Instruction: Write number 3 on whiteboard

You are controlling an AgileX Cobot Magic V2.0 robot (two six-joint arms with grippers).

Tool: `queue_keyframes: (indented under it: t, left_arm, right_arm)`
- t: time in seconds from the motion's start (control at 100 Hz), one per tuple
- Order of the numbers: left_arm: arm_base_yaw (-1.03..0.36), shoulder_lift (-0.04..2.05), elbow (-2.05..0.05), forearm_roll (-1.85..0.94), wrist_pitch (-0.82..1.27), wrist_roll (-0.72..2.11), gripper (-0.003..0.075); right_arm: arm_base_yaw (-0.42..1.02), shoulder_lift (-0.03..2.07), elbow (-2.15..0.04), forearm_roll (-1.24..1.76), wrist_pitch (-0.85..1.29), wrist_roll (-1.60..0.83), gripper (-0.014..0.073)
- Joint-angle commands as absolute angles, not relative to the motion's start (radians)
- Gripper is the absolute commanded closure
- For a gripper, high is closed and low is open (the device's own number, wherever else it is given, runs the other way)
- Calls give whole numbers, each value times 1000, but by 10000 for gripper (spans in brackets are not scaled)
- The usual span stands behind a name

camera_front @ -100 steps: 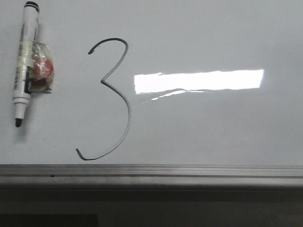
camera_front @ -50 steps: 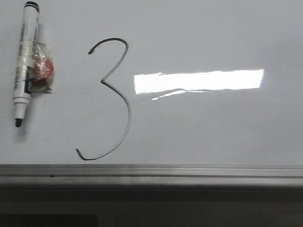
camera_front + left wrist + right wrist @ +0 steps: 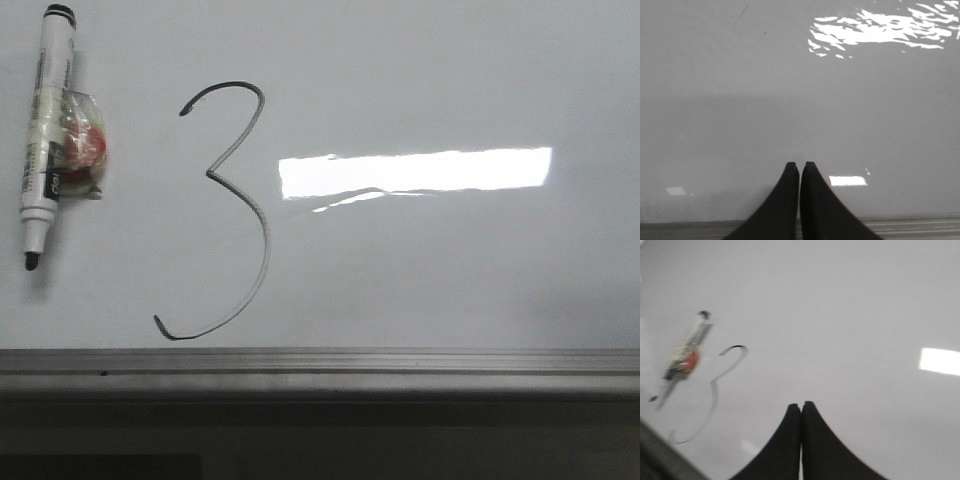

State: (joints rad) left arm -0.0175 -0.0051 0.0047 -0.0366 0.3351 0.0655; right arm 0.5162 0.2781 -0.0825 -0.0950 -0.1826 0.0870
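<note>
1. Whiteboard: large, glossy, pale grey-white; grey metal rail along the near edge in the front view; bright rectangular light reflection right of centre.
2. Number 3: drawn in thin dark line on the left half of the board, tall, with pointed middle and long lower curve ending close above the rail. Also seen, blurred, in the right wrist view.
3. Marker: white barrel, black cap end far from the rail, dark tip toward it; lying flat on the board, well left of the digit.
4. Small red-and-clear wrapped item: touching the marker's right side.
5. Left gripper: black fingers pressed together, holding nothing; over bare board beside the rail.
6. Right gripper: black fingers pressed together, holding nothing; raised over bare board, apart from digit and marker.
</note>
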Motion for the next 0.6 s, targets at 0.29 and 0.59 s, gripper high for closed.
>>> queue_keyframes:
  t: [0.29,0.59]
  left_arm:
    - [-15,-30,38,-38,284,55,741]
    - [-15,-30,38,-39,284,55,741]
  right_arm:
    - [66,128,34,-16,-148,84,659]
    - [-13,-25,34,-37,282,84,659]
